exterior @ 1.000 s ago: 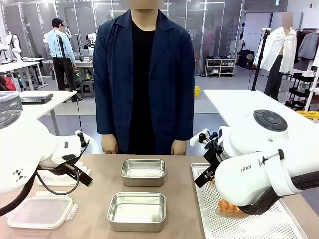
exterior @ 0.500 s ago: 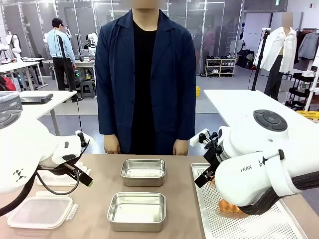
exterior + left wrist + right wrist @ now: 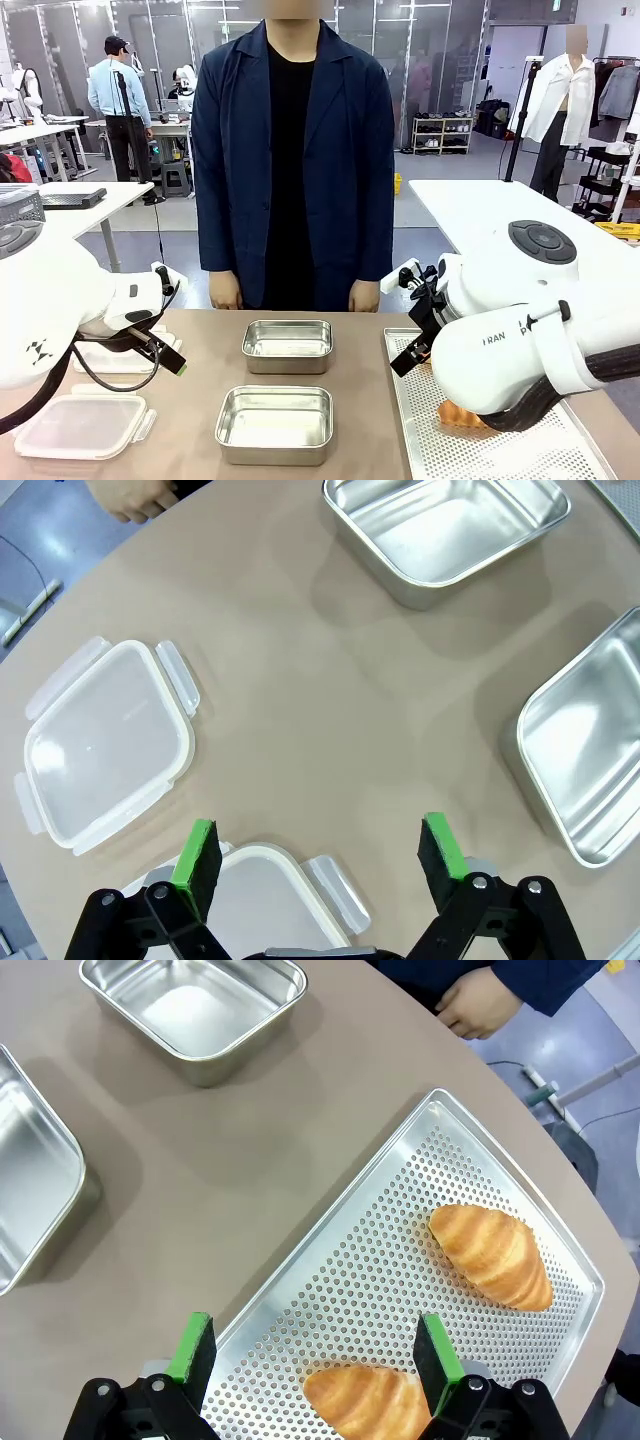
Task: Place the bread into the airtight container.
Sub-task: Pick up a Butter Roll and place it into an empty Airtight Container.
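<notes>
Two golden croissants, the bread, lie on a perforated metal tray: one bread toward the far side, another close under my right gripper, which hangs open above the tray's near part with nothing between its green pads. In the front view a bit of bread peeks out from under the right arm. Two steel containers stand mid-table without lids, one far, one near. My left gripper is open and holds nothing above two clear lids.
A person in a dark jacket stands at the far edge, hands hanging by the table's rim. The lids lie at the table's left, the tray at its right. Bare tan tabletop surrounds the containers.
</notes>
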### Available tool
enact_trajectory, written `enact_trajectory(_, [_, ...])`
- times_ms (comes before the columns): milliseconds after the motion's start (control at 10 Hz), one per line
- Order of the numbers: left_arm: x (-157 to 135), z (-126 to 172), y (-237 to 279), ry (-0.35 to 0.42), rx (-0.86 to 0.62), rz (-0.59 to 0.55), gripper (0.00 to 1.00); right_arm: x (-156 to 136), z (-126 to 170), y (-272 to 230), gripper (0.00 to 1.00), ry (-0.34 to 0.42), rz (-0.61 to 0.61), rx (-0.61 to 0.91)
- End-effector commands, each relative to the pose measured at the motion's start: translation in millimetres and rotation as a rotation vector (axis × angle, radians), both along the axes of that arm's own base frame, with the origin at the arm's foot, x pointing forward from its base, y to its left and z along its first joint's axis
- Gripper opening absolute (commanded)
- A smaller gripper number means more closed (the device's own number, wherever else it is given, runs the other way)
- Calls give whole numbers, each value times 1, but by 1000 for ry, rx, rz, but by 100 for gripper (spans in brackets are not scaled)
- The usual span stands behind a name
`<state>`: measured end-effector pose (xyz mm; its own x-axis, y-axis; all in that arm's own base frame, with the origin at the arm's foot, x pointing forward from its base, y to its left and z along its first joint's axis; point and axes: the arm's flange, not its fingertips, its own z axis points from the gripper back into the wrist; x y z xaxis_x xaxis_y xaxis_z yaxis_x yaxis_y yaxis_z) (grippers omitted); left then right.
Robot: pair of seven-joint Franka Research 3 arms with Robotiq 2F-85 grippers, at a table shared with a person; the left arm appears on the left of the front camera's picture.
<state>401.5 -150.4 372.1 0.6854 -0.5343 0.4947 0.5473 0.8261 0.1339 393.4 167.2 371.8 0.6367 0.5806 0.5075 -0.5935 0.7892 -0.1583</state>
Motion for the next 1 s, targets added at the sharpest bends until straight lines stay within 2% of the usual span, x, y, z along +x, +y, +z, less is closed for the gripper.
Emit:
enact_trajectory(0, [4, 28, 4, -1, -15, 4, 100, 9, 30, -10, 100, 0, -28, -31])
enact_trajectory(100, [7, 56, 9, 2, -24, 29, 100, 14, 65, -21, 100, 27, -31, -6])
enact_trajectory(200, [8, 92, 19, 23, -61, 9, 100, 16, 98, -34, 100, 18, -30, -17])
enact_trajectory(300, [4, 134, 33, 61, -80, -12, 100, 14, 141, -50, 100, 34, -10, -17])
enact_trajectory(400, [-8, 190, 50, 114, -132, -29, 100, 3, 194, -69, 100, 46, 10, -18])
enact_trajectory(600, [-41, 284, 80, 101, -103, -49, 100, -32, 280, -105, 100, 52, 35, -65])
enact_trajectory(700, [-62, 326, 101, 97, -127, -42, 100, -53, 309, -123, 100, 56, 59, -69])
enact_trajectory(800, [-90, 362, 124, 144, -127, -80, 100, -77, 332, -146, 100, 43, 79, -89])
enact_trajectory(900, [-115, 385, 142, 118, -107, -130, 100, -100, 344, -166, 100, 18, 104, -156])
